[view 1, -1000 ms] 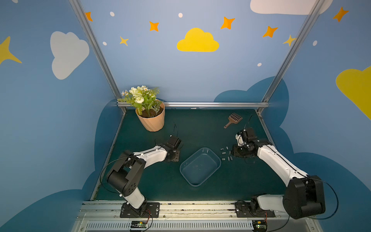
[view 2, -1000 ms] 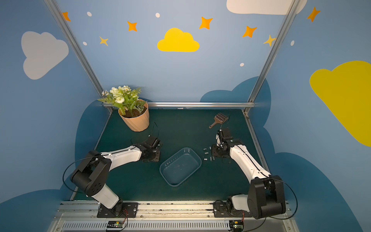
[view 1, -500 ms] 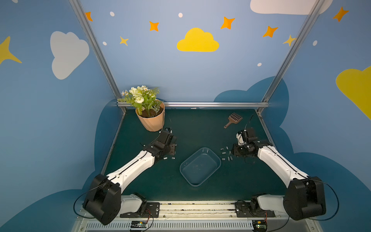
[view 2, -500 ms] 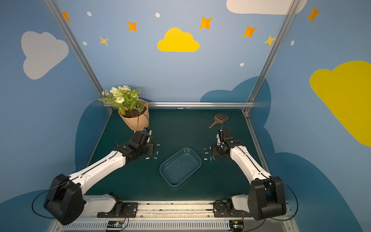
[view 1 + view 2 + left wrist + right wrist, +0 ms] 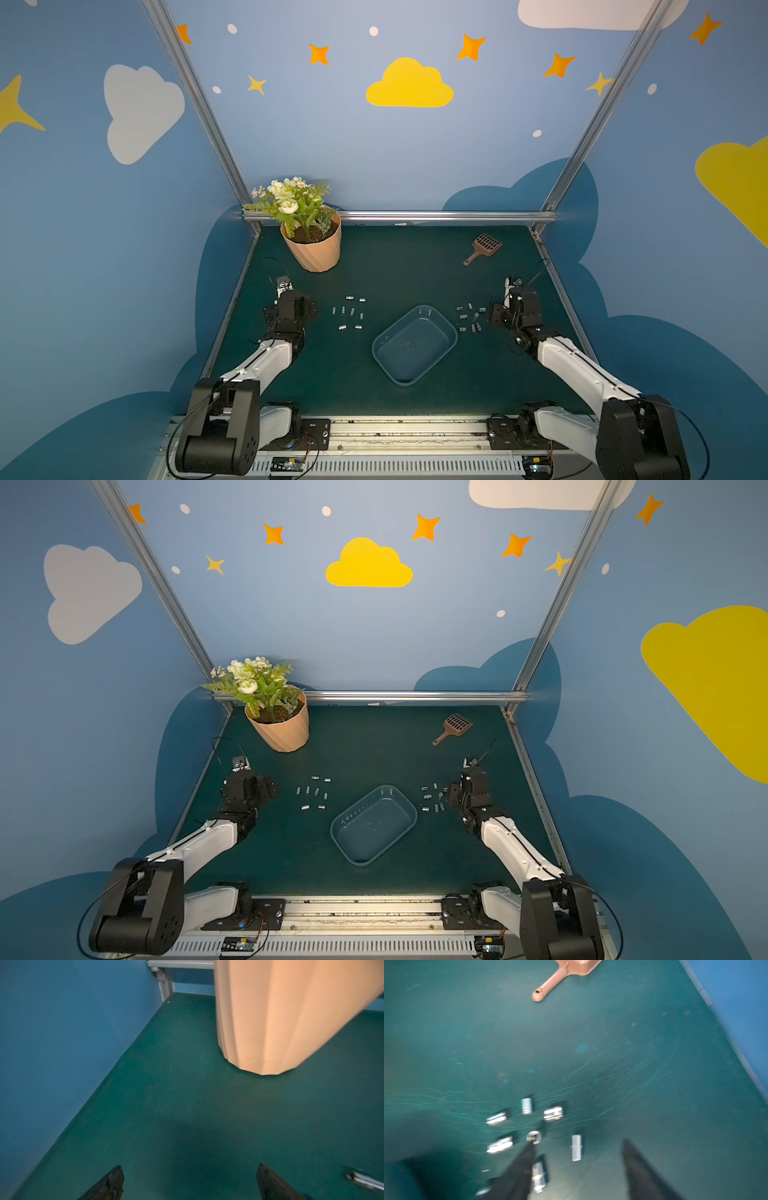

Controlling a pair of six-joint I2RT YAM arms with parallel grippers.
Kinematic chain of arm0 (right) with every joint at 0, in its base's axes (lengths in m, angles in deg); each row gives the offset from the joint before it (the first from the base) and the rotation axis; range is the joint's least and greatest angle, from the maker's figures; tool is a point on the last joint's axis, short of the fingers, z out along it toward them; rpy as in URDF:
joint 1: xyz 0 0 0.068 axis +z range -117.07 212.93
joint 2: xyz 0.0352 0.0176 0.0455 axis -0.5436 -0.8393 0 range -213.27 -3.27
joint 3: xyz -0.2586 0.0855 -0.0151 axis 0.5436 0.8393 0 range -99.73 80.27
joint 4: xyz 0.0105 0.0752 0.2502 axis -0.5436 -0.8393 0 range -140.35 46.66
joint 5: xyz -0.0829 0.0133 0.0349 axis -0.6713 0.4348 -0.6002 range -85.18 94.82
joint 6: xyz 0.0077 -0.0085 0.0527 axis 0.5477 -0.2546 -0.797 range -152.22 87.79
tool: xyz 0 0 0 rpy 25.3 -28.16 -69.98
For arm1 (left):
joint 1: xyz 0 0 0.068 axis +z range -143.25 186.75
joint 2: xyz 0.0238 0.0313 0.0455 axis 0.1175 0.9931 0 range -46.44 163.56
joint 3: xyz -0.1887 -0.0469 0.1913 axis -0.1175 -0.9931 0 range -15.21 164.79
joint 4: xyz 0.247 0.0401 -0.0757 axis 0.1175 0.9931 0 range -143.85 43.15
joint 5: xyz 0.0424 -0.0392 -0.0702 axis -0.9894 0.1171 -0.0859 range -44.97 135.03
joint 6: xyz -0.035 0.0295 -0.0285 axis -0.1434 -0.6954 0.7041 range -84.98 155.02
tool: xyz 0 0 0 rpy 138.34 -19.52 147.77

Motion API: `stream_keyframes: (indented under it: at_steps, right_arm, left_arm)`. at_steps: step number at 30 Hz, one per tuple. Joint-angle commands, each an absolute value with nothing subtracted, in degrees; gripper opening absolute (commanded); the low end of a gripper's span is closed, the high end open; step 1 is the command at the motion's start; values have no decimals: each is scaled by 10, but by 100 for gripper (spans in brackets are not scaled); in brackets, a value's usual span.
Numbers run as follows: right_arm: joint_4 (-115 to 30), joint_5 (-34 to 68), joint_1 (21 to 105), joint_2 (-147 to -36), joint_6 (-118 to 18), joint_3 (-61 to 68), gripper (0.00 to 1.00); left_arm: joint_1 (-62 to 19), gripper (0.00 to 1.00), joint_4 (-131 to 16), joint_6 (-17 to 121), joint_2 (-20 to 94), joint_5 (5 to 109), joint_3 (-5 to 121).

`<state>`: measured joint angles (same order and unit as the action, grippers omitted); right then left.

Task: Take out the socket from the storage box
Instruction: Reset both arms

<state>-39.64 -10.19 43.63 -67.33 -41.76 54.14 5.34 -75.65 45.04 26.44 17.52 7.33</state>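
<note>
Far left of the storage box [image 5: 419, 357], we are seeing the left gripper [image 5: 189, 1165] hanging over bare mat [image 5: 187, 1095], its fingers [image 5: 112, 1180] spreading wide and gripping nothing. Behind-left of the box, the peach flowerpot [image 5: 316, 251] is standing upright, holding soil [image 5: 309, 237] and a white-flowered plant [image 5: 293, 201]. Just left of the box, a cluster of sockets [image 5: 349, 316] is lying on the mat, outside it.

The box is showing a bare floor in both top views; we are not resolving the faint glints inside it. Just right of it, a second socket cluster [image 5: 469, 318] is lying on the mat. The right gripper [image 5: 578, 1141] is hovering at that cluster, parted wide and holding nothing. One fingertip [image 5: 529, 1149] is overlapping an upright socket [image 5: 534, 1136]; contact unclear.

Against one second ago: the left arm [image 5: 266, 361] is now sitting farther left of the box, uncovering its cluster. The right arm [image 5: 573, 370] has shifted slightly.
</note>
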Motion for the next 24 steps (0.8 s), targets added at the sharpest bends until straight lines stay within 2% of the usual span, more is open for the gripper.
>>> stream_keyframes:
  at_steps: [1,5,8,11,14,18,24]
  right_arm:
    - [-159,-157,423,-675,-344,594,99]
    - [-12,-156,405,-743,-325,639,99]
    - [23,-143,402,-787,-322,623,99]
    - [17,-134,397,-843,-341,595,99]
    - [137,-106,396,-934,-310,600,99]
    - [87,-94,393,-917,-320,588,99]
    - [123,-83,387,-927,-317,597,99]
  left_arm:
    - [66,100,-948,439,311,175,50]
    - [89,100,-964,451,378,228,85]
    - [79,100,-862,438,387,244,141]
    - [67,100,-911,404,392,274,122]
    - [63,100,-998,388,407,288,90]
    - [62,100,-967,392,404,291,102]
    - [63,100,-1022,382,410,317,73]
